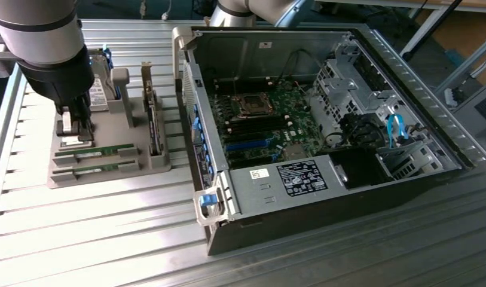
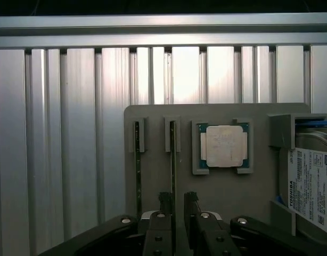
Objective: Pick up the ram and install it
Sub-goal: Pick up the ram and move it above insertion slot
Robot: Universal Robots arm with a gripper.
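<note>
Ribbed aluminium table (image 1: 83,239) carries a grey parts holder (image 1: 107,179) beside an open computer case (image 1: 323,197). Task status: early. The ram (image 2: 173,160) sits in its holder slot, not yet lifted, and the motherboard (image 1: 259,119) memory slots appear unfilled. The gripper (image 2: 178,198) hangs over the holder, jaws slightly apart, straddling the ram and holding nothing. Ram appearance: thin green stick with dark chips, lying beside a second stick (image 2: 138,160) and near the processor chip (image 2: 225,146).

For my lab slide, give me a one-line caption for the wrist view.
Open tool lined up over a ram stick in the grey holder, processor chip alongside.
</note>
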